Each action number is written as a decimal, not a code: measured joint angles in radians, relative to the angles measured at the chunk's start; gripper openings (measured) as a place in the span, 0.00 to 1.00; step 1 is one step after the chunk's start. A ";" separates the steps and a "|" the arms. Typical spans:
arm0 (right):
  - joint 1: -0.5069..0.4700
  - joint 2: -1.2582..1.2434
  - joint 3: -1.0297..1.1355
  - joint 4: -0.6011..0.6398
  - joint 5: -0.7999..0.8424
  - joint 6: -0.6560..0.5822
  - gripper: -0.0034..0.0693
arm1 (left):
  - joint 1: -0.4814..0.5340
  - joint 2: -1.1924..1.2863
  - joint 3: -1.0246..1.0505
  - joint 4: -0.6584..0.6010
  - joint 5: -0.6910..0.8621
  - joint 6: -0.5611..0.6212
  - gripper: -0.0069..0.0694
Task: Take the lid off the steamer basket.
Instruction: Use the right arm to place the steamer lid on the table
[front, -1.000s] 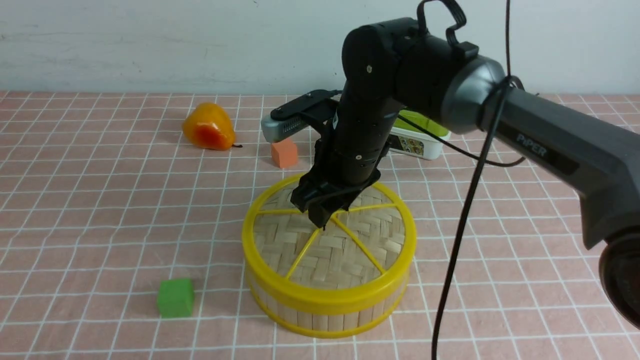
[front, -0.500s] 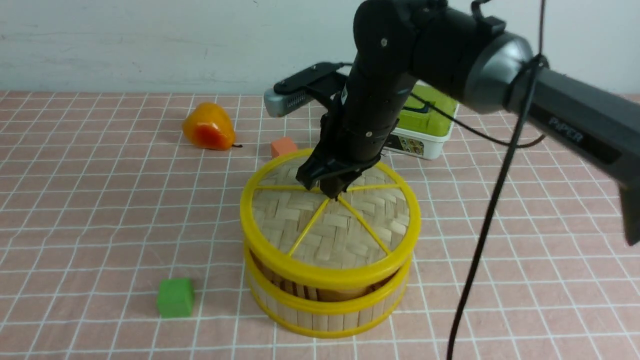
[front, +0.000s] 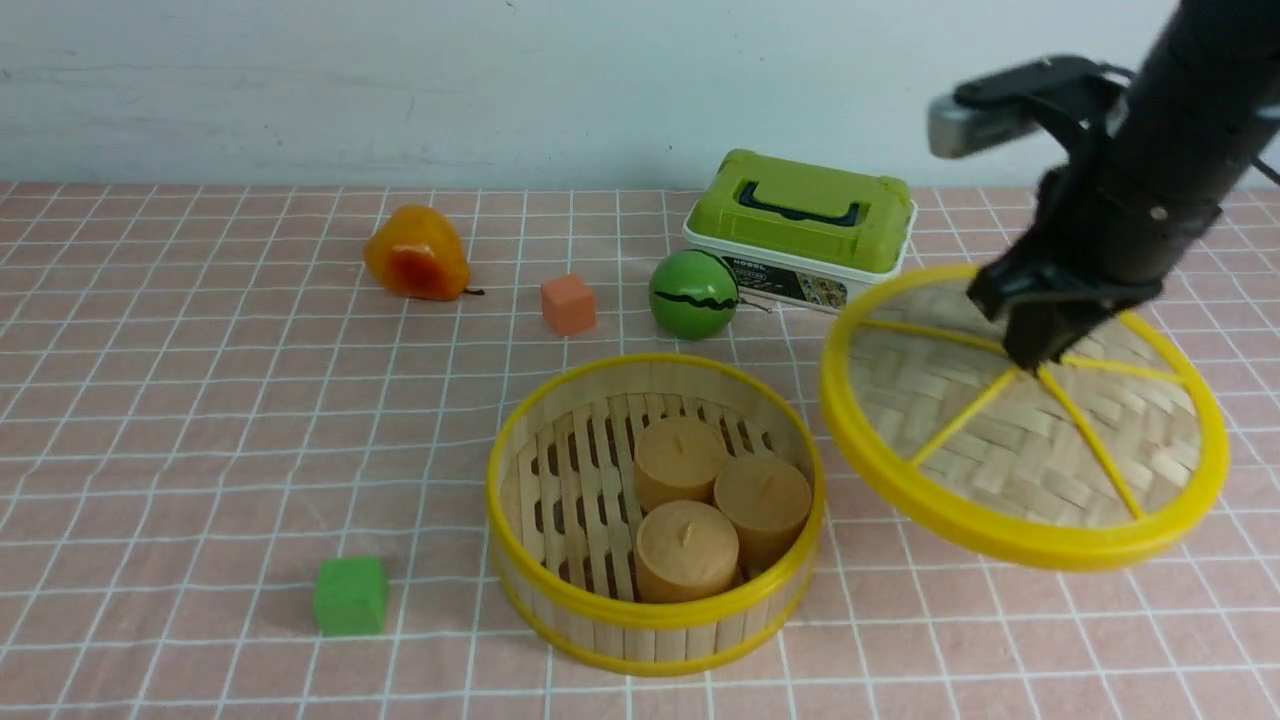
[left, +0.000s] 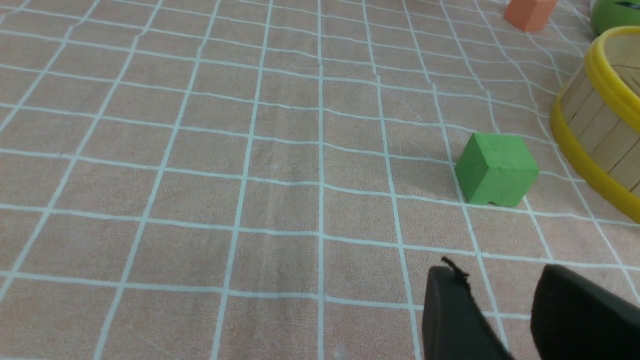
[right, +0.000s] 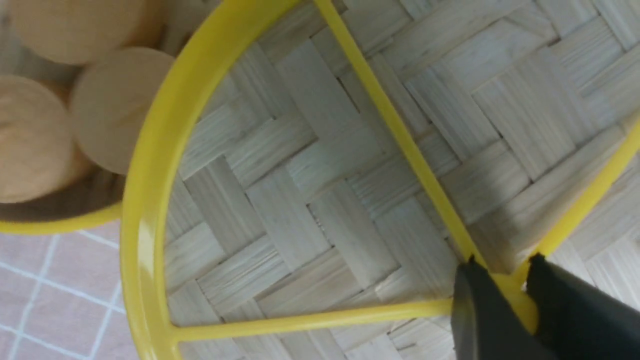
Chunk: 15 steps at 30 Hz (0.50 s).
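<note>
"Where's the bamboo steamer lid (front: 1100, 440)?"

"Right half of the front view — raised, wholly off the bamboo steamer basket (front: 655, 640), which sits at lower centre, uncovered, three brown round pieces (front: 685, 550) inside."

"And the tools?"

"The right tool (right: 505, 295) is nearly closed, its fingers pinching the yellow centre knob. The left tool (left: 495, 310) hangs over the tiled surface (front: 250, 420) with a gap between its fingers, nothing in it."

"How should the lid go down?"

"Gently, I'd say. One small knob carries that wide disc, so a jerk could make it swing. Level it, keep its rim well apart from the basket and the green-lidded box (front: 810, 220) at upper right — then lower until the rim rests flat, and only then let go."
</note>
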 joint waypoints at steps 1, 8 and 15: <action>-0.019 0.001 0.032 0.007 -0.027 0.000 0.16 | 0.000 0.000 0.000 0.000 0.000 0.000 0.40; -0.069 0.062 0.195 0.026 -0.238 0.000 0.16 | 0.000 0.000 0.000 0.000 0.000 0.000 0.40; -0.069 0.148 0.205 0.031 -0.328 0.000 0.16 | 0.000 0.000 0.000 0.000 0.000 0.000 0.40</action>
